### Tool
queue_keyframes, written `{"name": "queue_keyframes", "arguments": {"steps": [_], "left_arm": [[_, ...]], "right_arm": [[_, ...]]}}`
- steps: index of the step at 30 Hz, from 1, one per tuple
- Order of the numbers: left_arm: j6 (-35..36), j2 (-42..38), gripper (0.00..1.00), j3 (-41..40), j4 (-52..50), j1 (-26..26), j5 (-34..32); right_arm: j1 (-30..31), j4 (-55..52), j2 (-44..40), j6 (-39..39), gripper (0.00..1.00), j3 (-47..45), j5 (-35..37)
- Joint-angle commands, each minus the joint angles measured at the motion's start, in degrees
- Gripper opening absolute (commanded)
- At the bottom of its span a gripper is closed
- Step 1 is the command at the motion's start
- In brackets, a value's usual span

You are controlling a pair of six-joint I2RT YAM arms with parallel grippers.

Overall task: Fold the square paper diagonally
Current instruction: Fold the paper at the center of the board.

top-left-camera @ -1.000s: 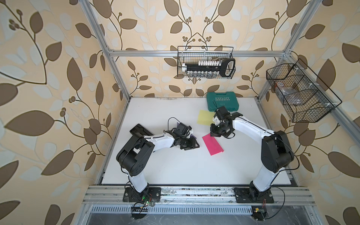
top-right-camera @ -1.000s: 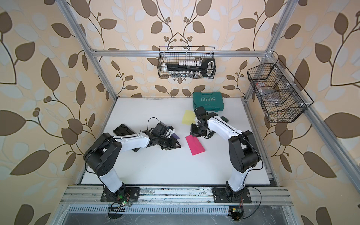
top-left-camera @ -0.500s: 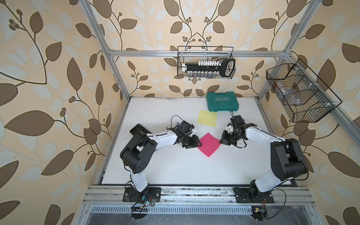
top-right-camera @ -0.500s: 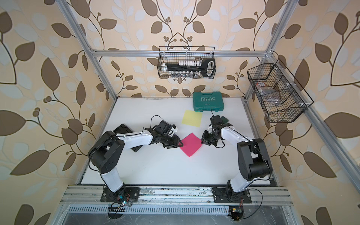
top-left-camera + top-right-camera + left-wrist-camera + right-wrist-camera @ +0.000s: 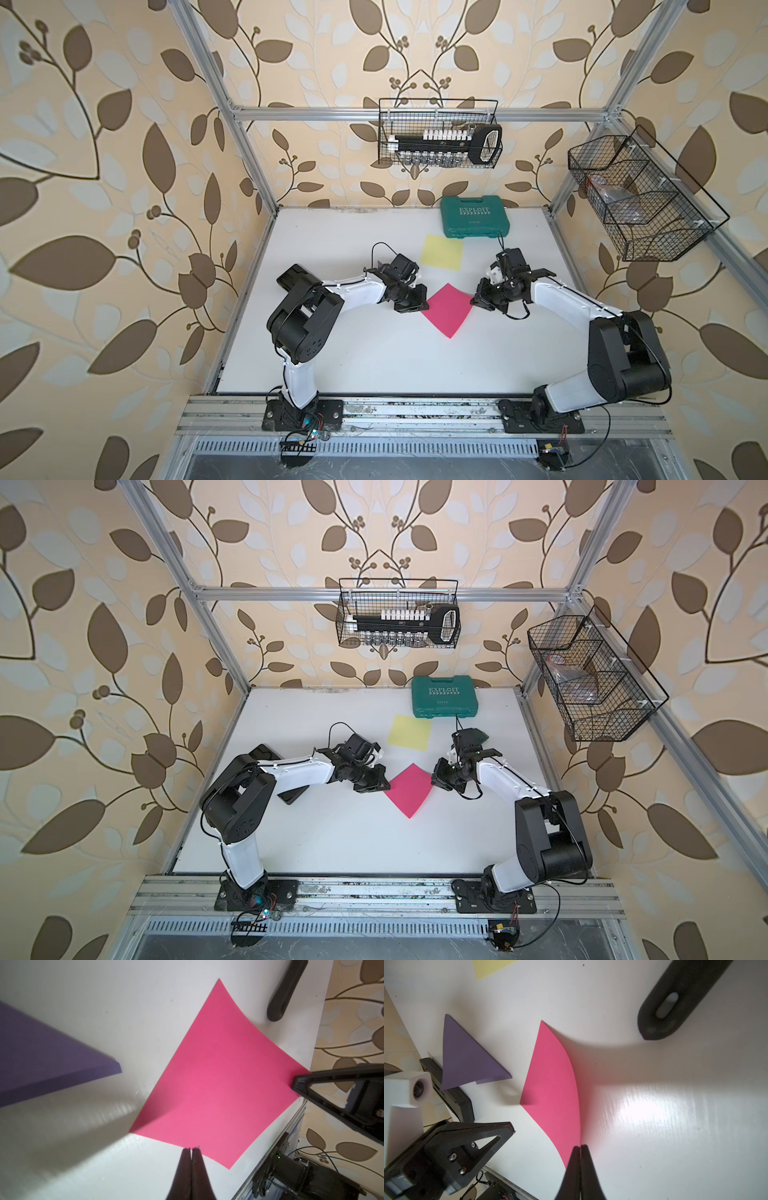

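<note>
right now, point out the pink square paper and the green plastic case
pink square paper [image 5: 448, 311]: in a top view, its middle
green plastic case [image 5: 475, 216]: in a top view, its lid

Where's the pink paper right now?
In both top views the pink paper sits between the left gripper and right gripper, with the yellow sheet just behind it.

I see square paper [image 5: 448, 309] lying on table [image 5: 374, 357], between my left claw [image 5: 419, 306] and right claw [image 5: 476, 300]. Right claw at one corner, left claw just beside opposite edge. Flat sheet [image 5: 441, 252] beyond both claws, tool case [image 5: 475, 217] farther behind it. Folded triangle [image 5: 467, 1057] beside left claw, on side away from right claw.
</note>
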Motion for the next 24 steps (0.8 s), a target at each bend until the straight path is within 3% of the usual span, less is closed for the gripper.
{"name": "queue_keyframes", "arguments": {"steps": [1,11,19,24], "left_arm": [[0.1,1.5,0.00,1.6,-0.7,-0.6,-0.2],[0.7,6.3,0.00,2.1,0.1,-0.6,0.0],[1.7,8.3,0.00,0.9,1.3,-0.6,0.0],[2.3,8.0,0.00,0.3,1.5,-0.6,0.0]], "right_arm": [[0.4,0.2,-0.6,0.1,0.00,-0.8,1.3],[2.9,-2.7,-0.9,-3.1,0.00,0.7,4.5],[11.4,-8.4,0.3,-7.2,0.00,7.9,11.2],[14.2,-7.3,4.7,-5.6,0.01,11.8,9.3]]}}
